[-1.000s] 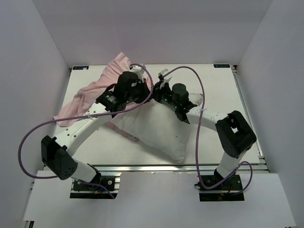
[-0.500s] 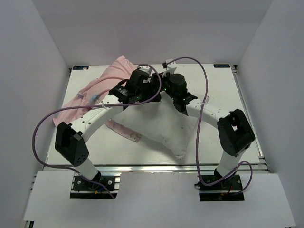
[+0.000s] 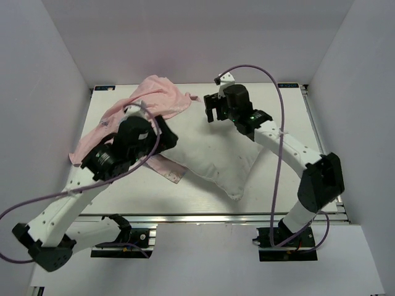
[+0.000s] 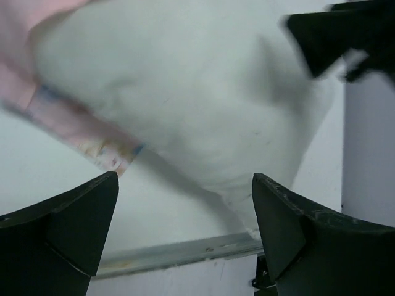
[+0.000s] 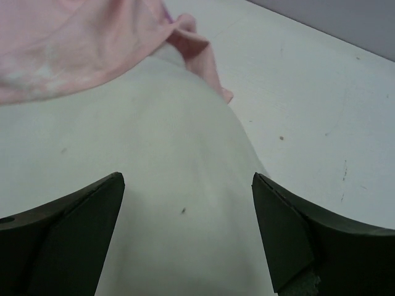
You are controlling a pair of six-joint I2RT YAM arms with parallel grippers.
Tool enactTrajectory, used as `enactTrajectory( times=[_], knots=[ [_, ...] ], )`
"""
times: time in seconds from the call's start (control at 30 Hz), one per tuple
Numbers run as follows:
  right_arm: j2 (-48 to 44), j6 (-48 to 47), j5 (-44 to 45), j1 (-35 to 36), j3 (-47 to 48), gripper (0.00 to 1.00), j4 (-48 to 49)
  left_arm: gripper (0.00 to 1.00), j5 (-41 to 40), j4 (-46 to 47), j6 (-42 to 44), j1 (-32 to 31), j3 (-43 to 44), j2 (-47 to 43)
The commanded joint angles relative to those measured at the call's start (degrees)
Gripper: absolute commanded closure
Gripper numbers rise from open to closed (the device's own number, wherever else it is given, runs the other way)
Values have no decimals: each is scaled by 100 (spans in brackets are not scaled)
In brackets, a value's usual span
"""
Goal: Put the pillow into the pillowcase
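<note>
Pillow (image 3: 216, 161) is lying slantwise across the middle of the table (image 3: 290, 117), its far-left end disappearing beneath the pillowcase (image 3: 151, 98) and its near-right corner pointing toward the arms' bases. Most of the white bulk is lying bare. Only that far end is being covered, and I cannot tell whether it is sitting truly inside the opening or merely under draped cloth. The pillowcase is bunching pink face up at the far-left of the table, with its printed edge trailing along the pillow's left flank.

Left end effector (image 4: 185, 185) is hovering over the pillow's left side with fingers spread wide and nothing between them. Right end effector (image 5: 188, 180) is hovering above the far end, by the pink fold, likewise spread and gripping nothing.

Judging by this, the arms are taking a fresh hold partway through the stuffing. To do it well, each end effector should be pinching only the thin cloth at the case's open edge — one at each side of the mouth — and not the pillow along with it. Pulling both sides evenly toward the near-right corner should be keeping the mouth wide and the pillow from skewing. The filling is soft, so a grip sinking too deep is risking a catch on the white fabric and a pillow dragging along with the case.
</note>
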Motion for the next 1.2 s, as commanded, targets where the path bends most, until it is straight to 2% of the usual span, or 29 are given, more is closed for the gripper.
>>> enactTrajectory(
  times=[0.0, 0.03, 0.13, 0.17, 0.2, 0.3, 0.33, 0.53, 0.77, 0.93, 1.1, 1.13, 1.17],
  knots=[
    [-754, -1019, -1333, 105, 270, 11, -843, 2, -557, -1223, -1394, 35, -895, -268],
    [-990, -1180, -1453, 314, 244, 11, -931, 2, -513, -1180, -1509, 43, -1394, -348],
    [-1299, -2082, -1367, 1079, -28, 11, -1221, 2, -329, -761, -1747, 253, -2100, -559],
    [-1344, -2313, -1262, 1281, -37, 11, -1552, 2, -154, -540, -1590, 498, -2563, -603],
    [-1318, -2480, -1191, 1649, -11, 11, -1695, 2, -22, -329, -1528, 683, -2759, -630],
    [-1169, -2473, -883, 2038, 7, 11, -1898, 2, 670, 444, -1098, 1501, -3235, -630],
    [-1099, -2447, -839, 2074, -20, 11, -1890, 2, 795, 838, -1001, 1615, -3305, -630],
    [-318, -2596, -66, 2513, -143, 11, -1636, 2, 1006, 1797, -544, 1836, -3587, -446],
    [483, -2684, 425, 2707, -134, 11, -881, 2, 893, 2213, -420, 2029, -3903, -208],
    [1221, -2492, 1024, 2698, -73, 11, -844, 2, 788, 2458, -376, 2292, -4158, -208],
    [2099, -2061, 2113, 2698, 128, 11, -711, 2, 1331, 3160, -218, 2671, -4395, -121],
    [2171, -1947, 2236, 2698, 173, 14, -729, 2, 1420, 3258, -113, 2793, -4431, -33],
    [2206, -1902, 2203, 2698, 200, 27, -756, 2, 1525, 3337, -60, 2847, -4448, 20]
  ],
)
